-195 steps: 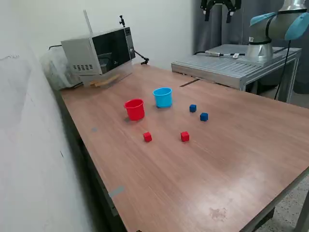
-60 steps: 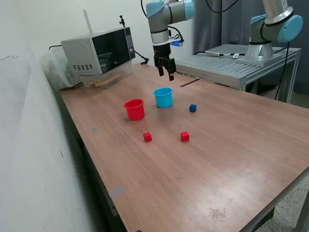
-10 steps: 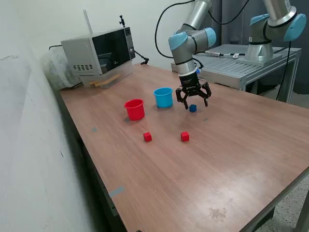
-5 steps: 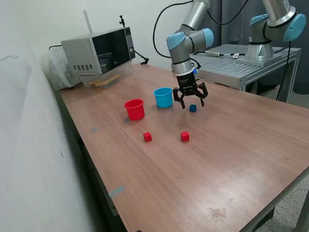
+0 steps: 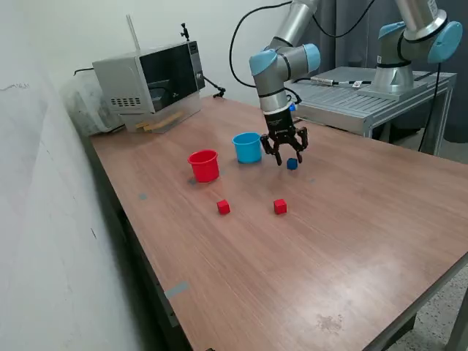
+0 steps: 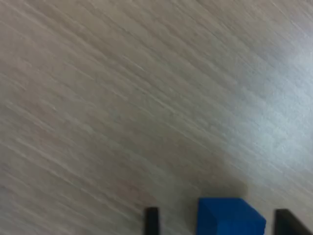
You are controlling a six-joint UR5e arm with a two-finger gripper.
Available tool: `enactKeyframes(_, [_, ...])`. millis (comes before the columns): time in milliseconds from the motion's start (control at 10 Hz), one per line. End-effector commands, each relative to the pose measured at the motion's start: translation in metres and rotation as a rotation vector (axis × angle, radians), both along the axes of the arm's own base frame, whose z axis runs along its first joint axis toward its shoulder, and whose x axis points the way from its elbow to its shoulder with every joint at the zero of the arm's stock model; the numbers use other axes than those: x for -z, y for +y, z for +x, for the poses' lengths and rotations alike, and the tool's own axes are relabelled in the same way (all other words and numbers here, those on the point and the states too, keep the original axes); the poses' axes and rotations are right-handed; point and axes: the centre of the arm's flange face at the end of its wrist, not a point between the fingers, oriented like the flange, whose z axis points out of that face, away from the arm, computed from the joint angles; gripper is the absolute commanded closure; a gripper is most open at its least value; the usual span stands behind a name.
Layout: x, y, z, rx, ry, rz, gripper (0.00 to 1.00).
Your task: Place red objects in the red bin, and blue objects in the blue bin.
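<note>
The end effector is hanging with its fingers spread wide just above the desk, near the upper centre of the exterior frame, gripping nothing. A dark blue cube is sitting on the desk between the fingertips, touching neither. The light blue cup is standing just beside it toward frame left, then the red cup. Two red cubes are lying lower, mid-frame
</note>
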Motion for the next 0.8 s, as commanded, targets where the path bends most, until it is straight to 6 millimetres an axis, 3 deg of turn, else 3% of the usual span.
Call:
enactKeyframes(0, [0.001,0.001,0.001,0.001,-0.002,0.0,1.0])
enactKeyframes(500, [-0.006,0.004,0.001,0.004,0.002,0.038,1.0])
enactKeyframes(700, [-0.044,-0.001,-0.001,0.003,0.059,0.063,1.0])
